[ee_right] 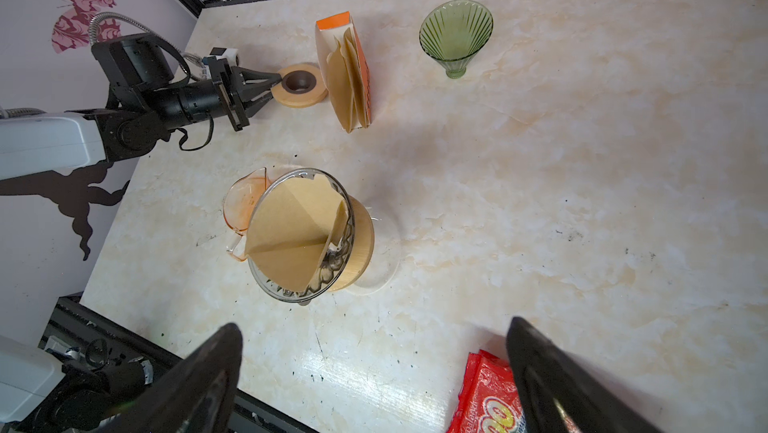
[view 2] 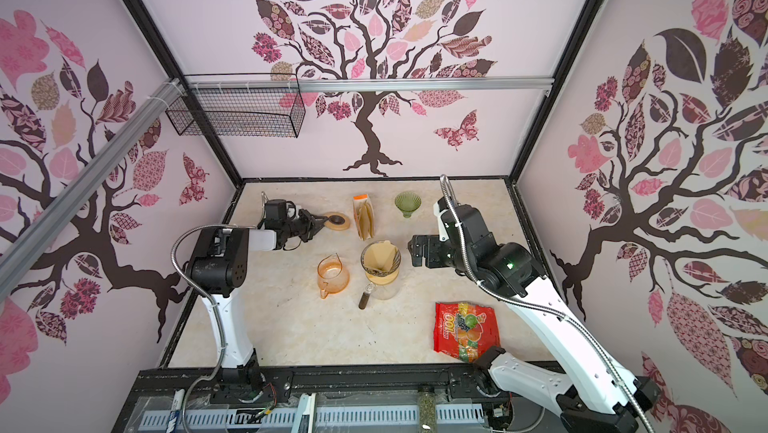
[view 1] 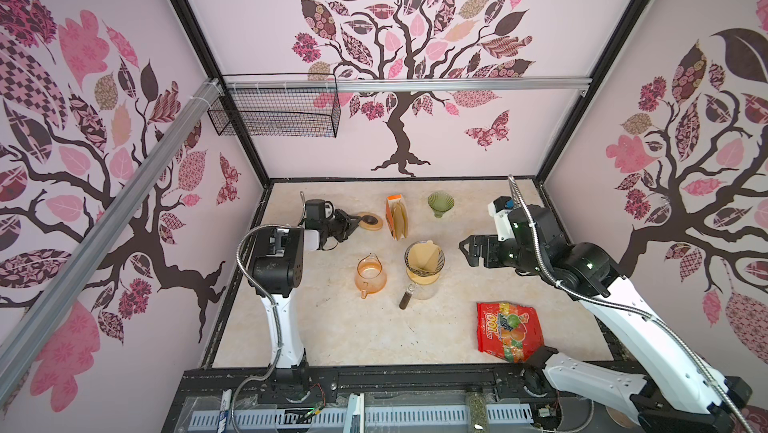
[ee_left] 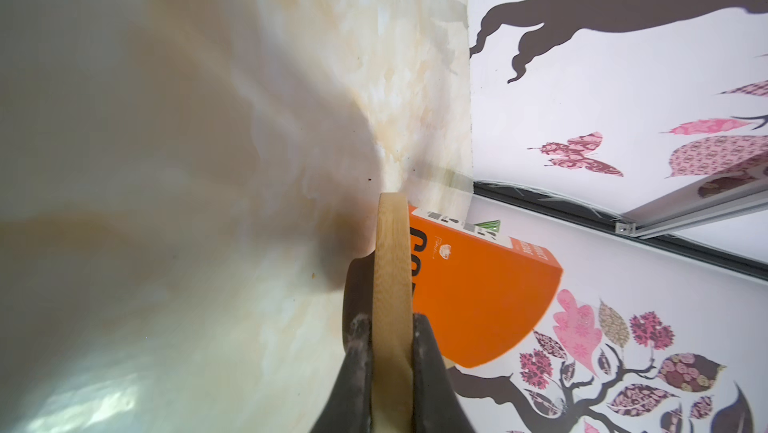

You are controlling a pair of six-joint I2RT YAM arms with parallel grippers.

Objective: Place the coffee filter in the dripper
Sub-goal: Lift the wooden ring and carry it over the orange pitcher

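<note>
A brown paper filter (ee_right: pixel 297 231), folded into a cone, sits inside the glass dripper (ee_right: pixel 328 273) at the middle of the tabletop (ee_right: pixel 540 202). It leans on one wall. The right tool (ee_right: pixel 374 325) hangs beside the dripper with its jaws spread wide and holding nothing, as if it has let go. The left tool (ee_left: pixel 392 368) is clenched on the rim of a wooden ring (ee_left: pixel 390 269), pinching it edgewise next to the orange box (ee_left: pixel 478 298) of spare filters. Whether the ring is lifted is unclear.

Dripper (ee_right: pixel 332 262) partly hides orange pitcher (ee_right: pixel 243 202); candy bag (ee_right: pixel 484 393) cropped.
</note>
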